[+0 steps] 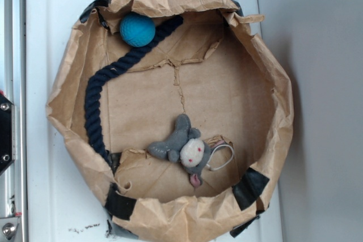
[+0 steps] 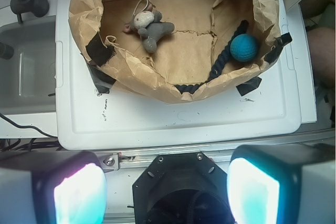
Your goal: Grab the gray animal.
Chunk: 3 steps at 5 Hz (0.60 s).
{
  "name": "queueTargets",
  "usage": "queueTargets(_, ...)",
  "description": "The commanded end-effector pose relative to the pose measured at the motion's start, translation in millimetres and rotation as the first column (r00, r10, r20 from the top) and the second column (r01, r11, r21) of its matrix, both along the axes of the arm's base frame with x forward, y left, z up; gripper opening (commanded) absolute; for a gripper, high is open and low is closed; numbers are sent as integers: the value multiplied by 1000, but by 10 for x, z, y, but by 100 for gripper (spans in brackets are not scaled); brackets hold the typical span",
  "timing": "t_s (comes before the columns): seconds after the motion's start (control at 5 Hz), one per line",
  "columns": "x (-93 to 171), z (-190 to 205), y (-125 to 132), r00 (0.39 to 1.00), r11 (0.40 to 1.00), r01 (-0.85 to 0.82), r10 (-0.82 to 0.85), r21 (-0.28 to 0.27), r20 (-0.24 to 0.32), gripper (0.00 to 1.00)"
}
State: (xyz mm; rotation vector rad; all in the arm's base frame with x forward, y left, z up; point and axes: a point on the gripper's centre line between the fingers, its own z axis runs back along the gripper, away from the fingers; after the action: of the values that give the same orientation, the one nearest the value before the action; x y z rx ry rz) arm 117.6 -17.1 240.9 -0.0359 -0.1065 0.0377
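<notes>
**Approach Phase: Gray Animal Not Yet Reached**

White tabletop (image 1: 51, 111) carries a brown paper basin (image 1: 266, 72) with taped rims. Inside, the gray animal (image 1: 184, 150) lies near the basin's taped lower rim in the exterior view, well apart from the teal ball (image 1: 137, 30) and navy rope (image 1: 96, 97) along the opposite wall. The gripper (image 2: 167, 187) stands wide and empty, outside the basin. Judged step: approach. The next move calls for travel over the rim, then descent with the jaws astride the toy's body.

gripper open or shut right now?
Open: in the wrist view the gripper fingers stand wide apart, holding nothing.
</notes>
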Motion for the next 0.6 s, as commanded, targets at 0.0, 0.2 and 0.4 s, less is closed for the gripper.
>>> queueTargets(0.0, 0, 0, 0, 1000, 1000, 0, 0, 0, 0, 100)
queueTargets(0.2, 256, 29, -65, 1000, 1000, -18, 18, -23, -12, 100)
queueTargets(0.4, 656, -16, -67, 999, 998, -53, 53, -29, 1, 100)
